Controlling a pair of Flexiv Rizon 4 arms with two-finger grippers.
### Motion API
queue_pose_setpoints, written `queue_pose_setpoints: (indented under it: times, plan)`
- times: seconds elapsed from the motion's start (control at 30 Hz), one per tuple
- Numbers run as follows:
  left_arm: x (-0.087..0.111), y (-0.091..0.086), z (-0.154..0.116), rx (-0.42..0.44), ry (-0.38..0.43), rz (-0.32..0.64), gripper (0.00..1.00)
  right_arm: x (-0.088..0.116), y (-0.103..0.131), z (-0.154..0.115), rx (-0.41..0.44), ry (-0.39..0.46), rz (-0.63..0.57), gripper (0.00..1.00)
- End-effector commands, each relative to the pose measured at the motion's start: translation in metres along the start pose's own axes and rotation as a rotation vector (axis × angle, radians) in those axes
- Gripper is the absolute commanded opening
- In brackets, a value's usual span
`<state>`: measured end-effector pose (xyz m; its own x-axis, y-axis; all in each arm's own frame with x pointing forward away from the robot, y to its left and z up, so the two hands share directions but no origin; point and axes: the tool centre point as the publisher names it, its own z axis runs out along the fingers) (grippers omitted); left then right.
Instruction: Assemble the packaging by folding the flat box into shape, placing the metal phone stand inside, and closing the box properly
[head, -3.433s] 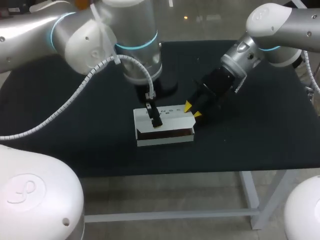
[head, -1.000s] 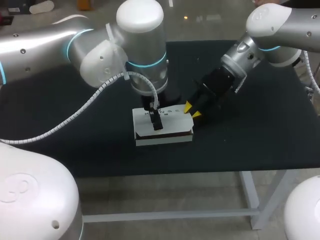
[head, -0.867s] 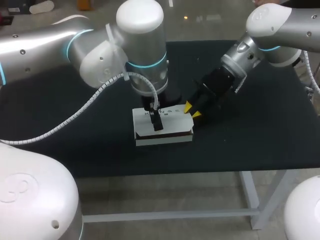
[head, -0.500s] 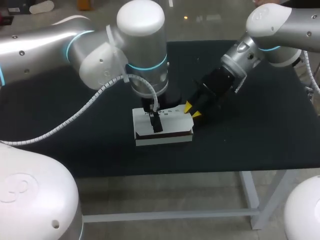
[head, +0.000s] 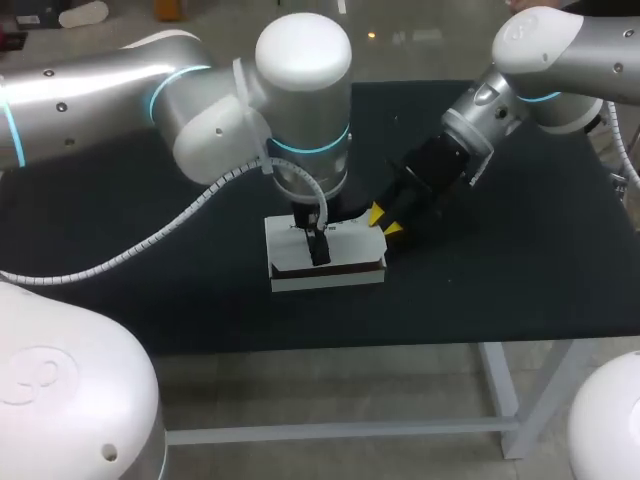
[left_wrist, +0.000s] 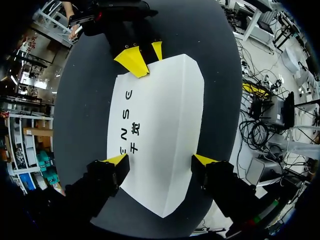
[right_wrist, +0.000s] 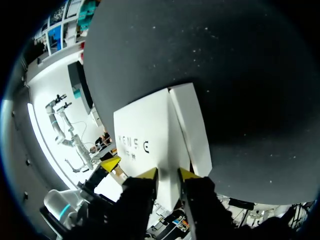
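- box (head: 345, 283) sits just below centre of the head view, flat on the black table (head: 500, 290). It's folded into shape, with the lid (left_wrist: 165, 110) lying over the top.
- A dark strip (head: 340, 267) shows along the front under the lid edge. I read that as the lid not fully seated, so closing is the step in hand and only the final tuck is left.
- left gripper (left_wrist: 161, 160) comes straight down over the box. Its fingers are spread wide, one at each long edge of the lid, with nothing clamped.
- I can't tell whether its tips actually bear on the card. My guess is it's there to press the lid flat.
- right gripper (head: 384, 221) is just right of centre in the head view, coming in at a slant to the box's right rear corner.
- Its fingers are almost together. In its own wrist view the box's end edge runs into the narrow gap between them, and I take that as a pinch on that edge.
- The likely reason is anchoring, so the box doesn't skid or spin while the other arm pushes down.
- phone stand isn't visible in any view. If it's loaded, it's hidden under the lid.
- One line of dark lettering (left_wrist: 131, 125) runs lengthwise on the lid, ahead of the left gripper. It's spaced capitals plus a smaller mark, brand text, so I'm not reading it out.
- I see no other labels.
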<state>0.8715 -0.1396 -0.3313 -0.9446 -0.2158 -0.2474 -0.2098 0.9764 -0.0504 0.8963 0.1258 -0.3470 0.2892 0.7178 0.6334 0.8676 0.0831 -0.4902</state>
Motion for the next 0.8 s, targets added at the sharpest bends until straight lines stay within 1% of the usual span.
queue_pose_setpoints:
  times: [0.03, 0.1, 0.2, 0.27, 0.33, 0.37, 0.43, 0.57, 0.63, 0.8]
  plan:
    - [0.0029, -0.0079, 0.0017, -0.024, -0.024, -0.004, 0.85, 0.0006, 0.0008, 0.0, 0.004, 0.001, -0.001, 0.27]
    - [0.0024, -0.0091, 0.0026, -0.033, -0.038, -0.012, 0.85, 0.0006, 0.0008, 0.0, 0.004, 0.001, -0.001, 0.28]
    - [0.0019, -0.0101, 0.0031, -0.032, -0.052, -0.017, 0.82, 0.0006, 0.0008, 0.0, 0.004, 0.001, -0.001, 0.27]
    - [0.0016, -0.0104, 0.0031, -0.03, -0.06, -0.02, 0.73, 0.0006, 0.0008, 0.0, 0.004, 0.001, -0.001, 0.27]
    - [0.0012, -0.0107, 0.003, -0.028, -0.065, -0.023, 0.67, 0.0006, 0.0008, 0.0, 0.004, 0.001, -0.001, 0.27]
    - [0.0009, -0.0109, 0.0029, -0.027, -0.068, -0.025, 0.62, 0.0006, 0.0008, 0.0, 0.004, 0.001, -0.001, 0.27]
    - [0.0007, -0.011, 0.003, -0.027, -0.072, -0.028, 0.48, 0.0006, 0.0008, 0.0, 0.004, 0.001, -0.001, 0.27]
    - [0.0005, -0.011, 0.0032, -0.026, -0.079, -0.034, 0.45, 0.0006, 0.0008, 0.0, 0.004, 0.001, -0.001, 0.27]
    - [0.0004, -0.011, 0.0033, -0.025, -0.081, -0.036, 0.39, 0.0006, 0.0008, 0.0, 0.004, 0.001, -0.001, 0.27]
    - [0.0006, -0.0103, 0.0039, -0.021, -0.087, -0.04, 0.38, 0.0006, 0.0008, 0.0, 0.004, 0.001, -0.001, 0.27]
